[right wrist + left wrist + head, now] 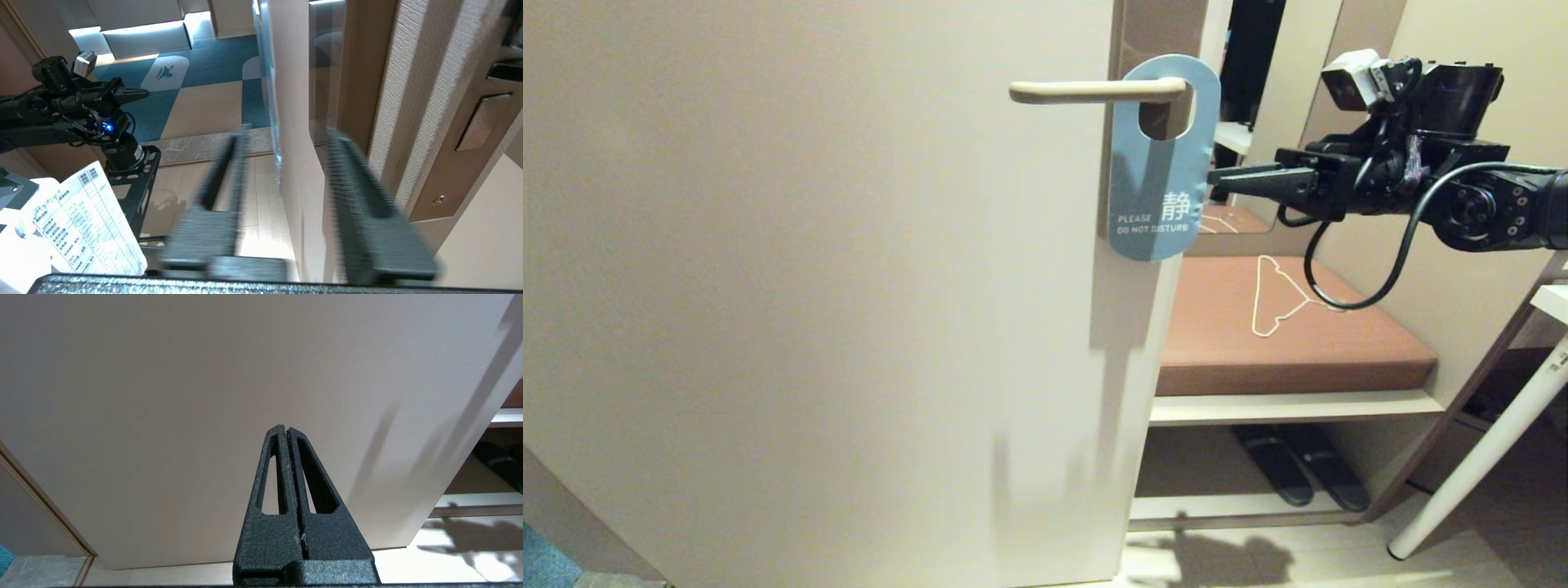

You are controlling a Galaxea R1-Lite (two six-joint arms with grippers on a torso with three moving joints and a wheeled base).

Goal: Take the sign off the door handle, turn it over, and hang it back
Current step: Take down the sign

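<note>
The crinkled light-blue card sign (1158, 175) is hanging blue face out on the slim cream-beige lever door handle (1094, 91); the right gripper (1217, 181), fingers parted and empty, is hovering just beside its edge. The left gripper (288, 430) is sitting pinched together, empty.

The sign (1158, 175) reads "PLEASE DO NOT DISTURB" in white, beside a large white character; a printed sheet (88, 228) is unreadable.

The sign (1158, 184) is hung on the handle (1094, 91) at the door's (809, 286) edge; the right gripper (1217, 181) is held just right of it (a bench (1290, 335) lies behind).
</note>
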